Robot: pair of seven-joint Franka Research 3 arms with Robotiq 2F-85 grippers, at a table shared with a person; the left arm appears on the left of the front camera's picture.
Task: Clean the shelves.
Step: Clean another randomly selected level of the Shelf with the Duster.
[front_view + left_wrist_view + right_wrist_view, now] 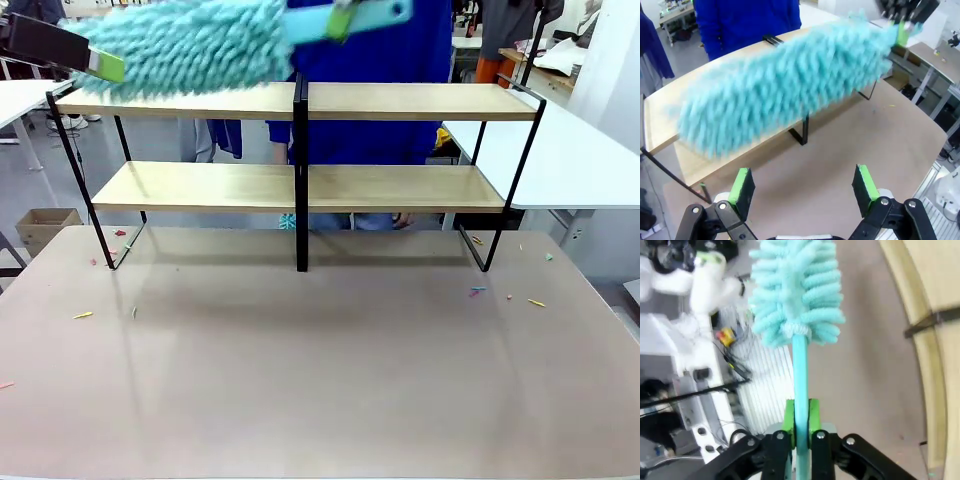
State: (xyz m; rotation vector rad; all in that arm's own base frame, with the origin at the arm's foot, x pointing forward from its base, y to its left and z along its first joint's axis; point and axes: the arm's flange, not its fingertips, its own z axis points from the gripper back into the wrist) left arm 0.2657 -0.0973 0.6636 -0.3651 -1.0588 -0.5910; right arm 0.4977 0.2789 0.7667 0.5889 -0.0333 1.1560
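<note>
At the far side of the table [320,380] stand the stiff, fixed shelves [400,102], their top left swept by the light, soft duster [190,45], best held by its thin handle [800,385], where the right gripper [800,427] clamps tight while the left gripper [804,186] gapes empty.

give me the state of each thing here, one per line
duster: held by its handle, fluffy head blurred over the top board's left half
right gripper: shut on the duster handle
left gripper: open, holding nothing
shelves: upright on the table, both boards bare
table: small bits of debris scattered on it
</note>
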